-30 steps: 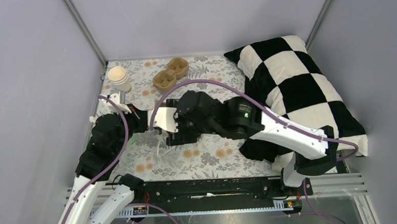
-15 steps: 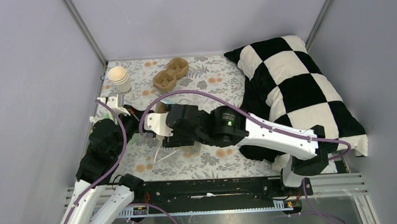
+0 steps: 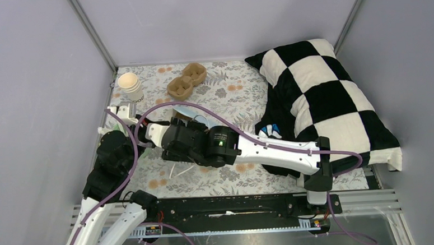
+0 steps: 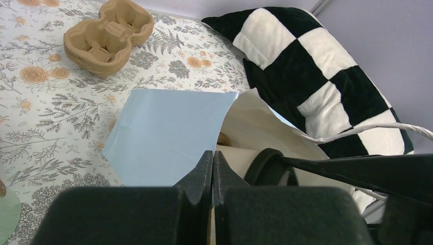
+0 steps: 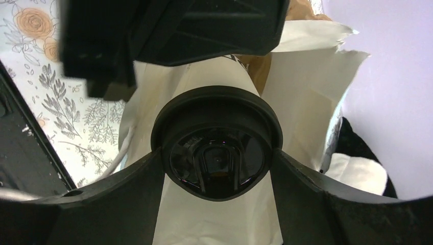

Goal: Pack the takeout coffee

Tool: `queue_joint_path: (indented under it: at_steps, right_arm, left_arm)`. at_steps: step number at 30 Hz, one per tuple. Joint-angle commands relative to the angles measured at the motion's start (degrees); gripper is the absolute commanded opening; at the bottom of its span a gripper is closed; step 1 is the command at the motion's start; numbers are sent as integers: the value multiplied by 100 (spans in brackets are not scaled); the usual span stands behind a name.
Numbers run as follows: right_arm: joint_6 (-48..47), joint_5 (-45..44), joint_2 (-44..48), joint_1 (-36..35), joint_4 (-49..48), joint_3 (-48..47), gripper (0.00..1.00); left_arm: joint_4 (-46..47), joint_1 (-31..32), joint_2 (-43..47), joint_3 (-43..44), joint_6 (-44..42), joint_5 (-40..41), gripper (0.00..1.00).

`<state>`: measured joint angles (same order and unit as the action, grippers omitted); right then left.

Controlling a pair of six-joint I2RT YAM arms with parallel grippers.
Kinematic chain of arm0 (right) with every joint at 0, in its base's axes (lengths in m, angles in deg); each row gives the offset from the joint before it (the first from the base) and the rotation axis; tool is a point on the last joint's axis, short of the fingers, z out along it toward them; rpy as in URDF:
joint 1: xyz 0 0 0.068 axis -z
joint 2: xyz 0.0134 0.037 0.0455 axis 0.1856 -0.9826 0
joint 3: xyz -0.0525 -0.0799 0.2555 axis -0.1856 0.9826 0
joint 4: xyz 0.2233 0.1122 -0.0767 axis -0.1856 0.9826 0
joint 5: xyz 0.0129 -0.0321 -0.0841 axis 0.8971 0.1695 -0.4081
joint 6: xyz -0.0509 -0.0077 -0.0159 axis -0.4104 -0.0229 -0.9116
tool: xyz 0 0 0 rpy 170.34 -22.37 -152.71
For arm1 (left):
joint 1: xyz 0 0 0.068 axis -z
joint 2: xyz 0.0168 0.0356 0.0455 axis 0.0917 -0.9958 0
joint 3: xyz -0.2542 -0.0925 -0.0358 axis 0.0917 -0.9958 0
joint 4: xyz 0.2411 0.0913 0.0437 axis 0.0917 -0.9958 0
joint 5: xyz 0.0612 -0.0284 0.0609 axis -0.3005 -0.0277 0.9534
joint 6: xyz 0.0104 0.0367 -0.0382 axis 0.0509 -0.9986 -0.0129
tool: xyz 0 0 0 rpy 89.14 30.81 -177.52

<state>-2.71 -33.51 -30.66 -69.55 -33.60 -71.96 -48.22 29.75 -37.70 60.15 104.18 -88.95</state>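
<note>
The right gripper [image 5: 217,159] is clamped on a small white paper cup with a round black plastic lid [image 5: 215,125], one finger on each side just under the lid's rim. The cup lies tilted, its body reaching into the open mouth of the light-blue paper bag [image 4: 168,137]. The bag's cream inner walls surround the cup on all sides. Deeper in the bag a brown patch [image 5: 259,69] shows beside the cup body; what it is cannot be told.

The left gripper [image 4: 212,166] has its fingers pressed together, and they seem to pinch the near rim of the bag. A white twisted cord [image 4: 357,131] runs off to the right from the bag.

The bag stands on the floral tablecloth [image 4: 61,112] at the left centre of the table. Far of it sits a brown moulded-pulp two-well cup carrier [image 4: 110,35]. A stack of nested cream paper cups [image 3: 130,85] stands at the far left. A black-and-white checked pillow [image 3: 326,100] fills the right side.
</note>
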Motion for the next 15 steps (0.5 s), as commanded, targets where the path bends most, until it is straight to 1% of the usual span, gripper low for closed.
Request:
queue_joint_path:
  at_steps: [1,9,13,15]
  right_arm:
    - [491,-447,233,-22,-918,499,47]
    - [952,-463,760,158,-2058,1629,46]
    - [1057,-403,900,313,-2405,1909,47]
    - [1051,-234,967,386,-2600,2077,47]
  left_arm:
    - [338,-28,180,41,-45,-192,0]
    - [281,-24,433,-95,38,-301,0]
    - [251,-23,503,-129,65,-330,0]
    - [239,-25,504,-146,68,-363,0]
